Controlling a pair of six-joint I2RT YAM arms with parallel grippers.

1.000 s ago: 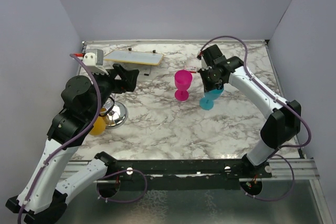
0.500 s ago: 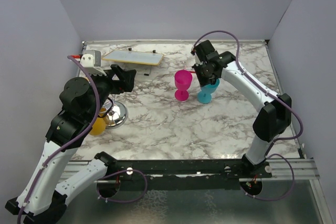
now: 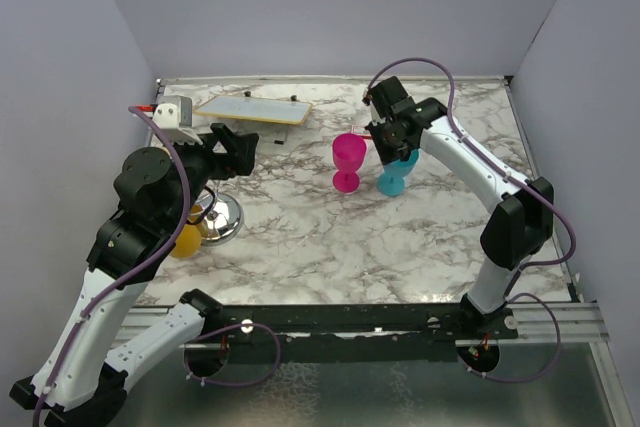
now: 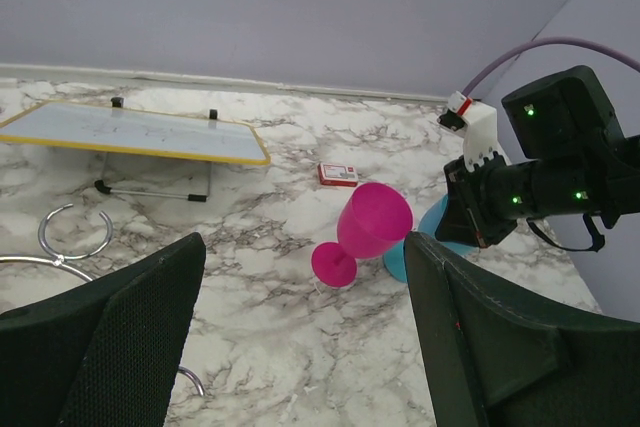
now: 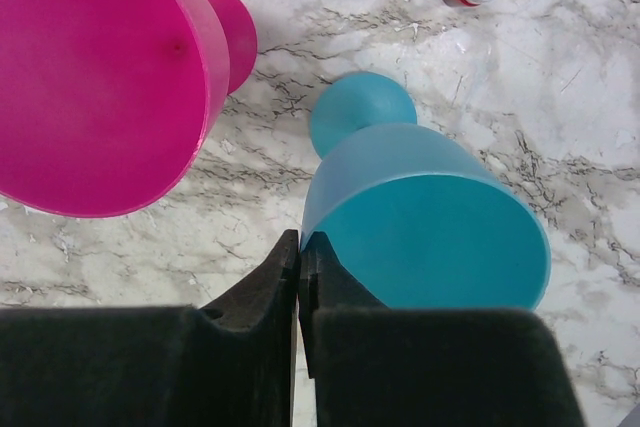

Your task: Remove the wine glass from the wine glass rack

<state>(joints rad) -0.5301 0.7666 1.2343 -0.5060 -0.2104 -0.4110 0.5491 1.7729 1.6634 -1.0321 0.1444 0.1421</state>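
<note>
Wine glass rack [image 3: 222,217]: was seen nearest, below and behind the left fingers, a yellow glass [image 3: 186,240] against it.
Left gripper [image 3: 250,147]: was held spread wide, with nothing grasped.
Teal wine glass [image 5: 430,227]: was found upright, well apart from the rack.
Right gripper [image 5: 300,247]: was clamped on the teal rim.
Pink glass [image 3: 348,157]: was stood just beside the right fingers.
Board [image 3: 254,108]: was set beyond the left fingers.

The translucent teal plastic wine glass [image 5: 420,217] stands upright on its round foot, off the rack. Its rim wall is pinched between the fingers of the right claw [image 5: 299,247], with the bowl directly beneath them. The shiny chrome wire rack with a mirror-like domed base [image 3: 222,217] stands just below and behind the left claw [image 3: 238,150], well apart from the right claw.
</note>
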